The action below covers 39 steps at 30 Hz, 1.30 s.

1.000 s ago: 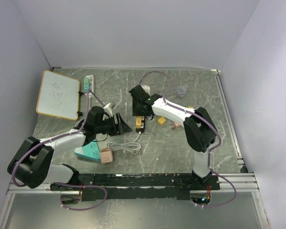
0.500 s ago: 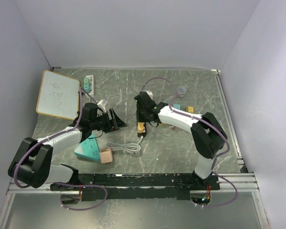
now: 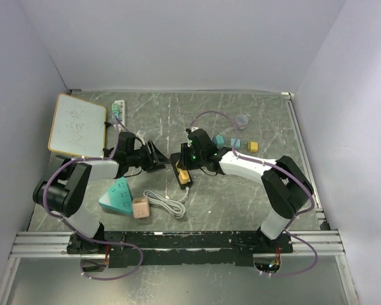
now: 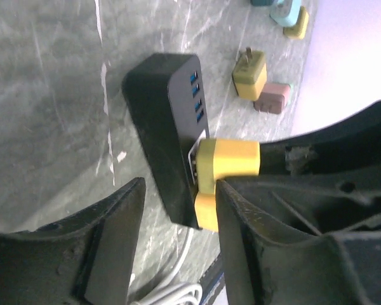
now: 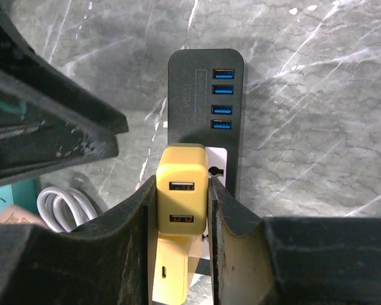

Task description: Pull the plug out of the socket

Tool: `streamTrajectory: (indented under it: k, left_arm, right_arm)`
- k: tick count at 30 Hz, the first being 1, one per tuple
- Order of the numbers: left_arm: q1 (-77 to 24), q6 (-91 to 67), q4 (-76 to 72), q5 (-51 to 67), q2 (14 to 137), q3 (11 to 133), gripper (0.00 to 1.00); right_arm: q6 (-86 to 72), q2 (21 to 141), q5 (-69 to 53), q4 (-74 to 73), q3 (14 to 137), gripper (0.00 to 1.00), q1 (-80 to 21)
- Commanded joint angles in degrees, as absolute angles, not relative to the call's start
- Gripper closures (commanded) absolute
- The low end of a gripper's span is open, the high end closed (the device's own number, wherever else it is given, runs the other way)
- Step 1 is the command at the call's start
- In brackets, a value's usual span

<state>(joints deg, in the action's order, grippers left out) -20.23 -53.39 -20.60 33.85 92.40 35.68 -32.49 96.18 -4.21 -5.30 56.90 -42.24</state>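
A black socket strip (image 3: 179, 162) (image 4: 160, 121) (image 5: 206, 82) lies mid-table with two yellow plugs in it. My right gripper (image 3: 187, 168) (image 5: 179, 210) is shut on the upper yellow plug (image 5: 182, 190) (image 4: 230, 157), a finger on each of its sides. The second yellow plug (image 5: 170, 273) (image 4: 206, 213) sits just below it. My left gripper (image 3: 159, 161) (image 4: 176, 219) is open, low to the table just left of the strip. Its fingers (image 4: 108, 235) frame the strip's near end, and bare table shows between the left finger and the strip.
A whiteboard (image 3: 78, 125) lies at far left. A teal wedge (image 3: 117, 196), a pink cube (image 3: 140, 208) and a coiled white cable (image 3: 168, 202) sit near the front. Loose plugs (image 3: 235, 143) (image 4: 249, 73) and a clear cup (image 3: 242, 119) lie right of the strip.
My right gripper moved across and closed on the yellow plug, and the strip slid slightly left. My left gripper moved right up to the strip and its jaws narrowed.
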Motion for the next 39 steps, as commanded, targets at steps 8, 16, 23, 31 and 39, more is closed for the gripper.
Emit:
streamTrajectory:
  k: [8,16,23,31,39]
  left_arm:
    - [-25.44,-45.70,-5.97,19.02,93.37,49.27,0.51]
    - [-30.45,-45.61,4.65,11.46,103.02,58.19,0.55]
    - [-31.99,-44.90,4.09,8.72,106.26,56.61,0.59]
    - [-32.95,-42.29,3.27,5.81,106.70,49.66,0.56]
    - [-33.12,-42.34,2.03,5.43,108.36,46.49,0.57]
  right_arm:
    - [-31.10,95.48,-1.64,-7.54,57.04,1.00,-42.54]
    - [-30.33,96.61,0.04,-8.86,60.12,1.00,-43.52]
    - [-30.03,96.64,2.18,-10.57,61.84,1.00,-44.84]
    - [-29.71,98.67,5.15,-13.34,65.42,1.00,-46.64]
    - [-29.80,98.70,5.61,-13.40,67.22,1.00,-47.23]
